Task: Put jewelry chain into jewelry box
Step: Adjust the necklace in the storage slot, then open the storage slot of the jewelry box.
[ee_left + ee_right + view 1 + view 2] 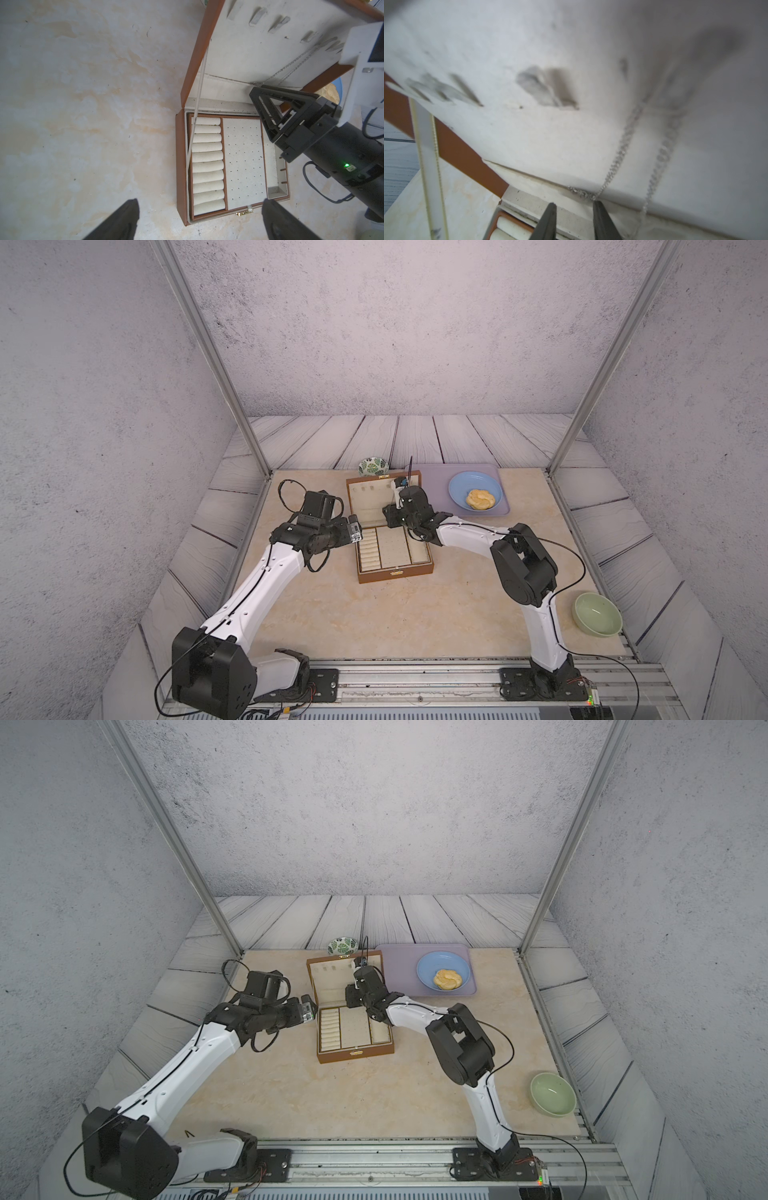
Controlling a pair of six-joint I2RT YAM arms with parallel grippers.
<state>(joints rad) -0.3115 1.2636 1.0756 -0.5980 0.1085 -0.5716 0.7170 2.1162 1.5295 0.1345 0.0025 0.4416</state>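
The brown wooden jewelry box (pixel 395 569) (pixel 355 1052) stands open in mid-table, its cream-lined lid (pixel 245 47) (pixel 529 135) upright. The thin silvery jewelry chain (pixel 295 66) (pixel 623 151) hangs in two strands from a hook near the lid's right end, and its lower end lies on the lining at the hinge. My right gripper (pixel 390 517) (pixel 351 996) (pixel 257 91) (pixel 574 204) is low in front of the lid, open a little. Nothing is between its fingers, and one fingertip (pixel 598 207) is just below the chain's end. My left gripper (pixel 355 531) (pixel 307 1009) (pixel 200 202) hovers wide open by the box's left side.
A lilac tray (pixel 503 512) right of the box carries a blue plate (pixel 461 485) with a pastry (pixel 480 498). A small leaf-patterned bowl (pixel 373 466) sits behind the box. A pale green bowl (pixel 597 614) stands at the front right.
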